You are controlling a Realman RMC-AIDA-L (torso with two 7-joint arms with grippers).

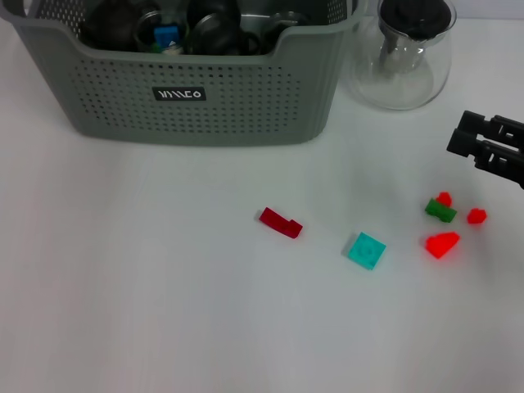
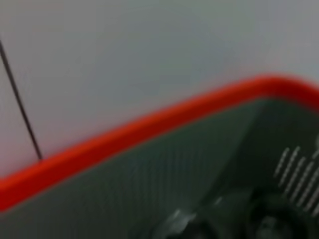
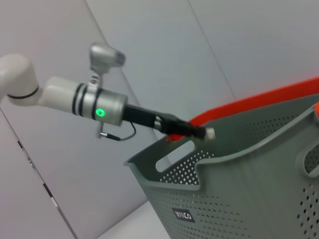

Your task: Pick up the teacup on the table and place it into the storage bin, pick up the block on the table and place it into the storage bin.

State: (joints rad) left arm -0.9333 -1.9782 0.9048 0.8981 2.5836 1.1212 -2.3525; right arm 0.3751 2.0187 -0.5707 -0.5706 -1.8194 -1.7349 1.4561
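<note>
My right gripper (image 1: pixel 491 151) is raised at the right edge of the table (image 1: pixel 164 286), near the carafe (image 1: pixel 403 53); I cannot tell how its jaws stand. My left gripper (image 3: pixel 197 130) reaches out level over the far rim of the storage bin (image 1: pixel 205 106), seen from the right wrist; jaw gap not readable either, nor whether anything is held. Bin stands at the back left, dark cups inside. On the table: dark red block (image 1: pixel 281 222), teal block (image 1: pixel 366 250), small red and green pieces (image 1: pixel 442 211) by the right gripper
</note>
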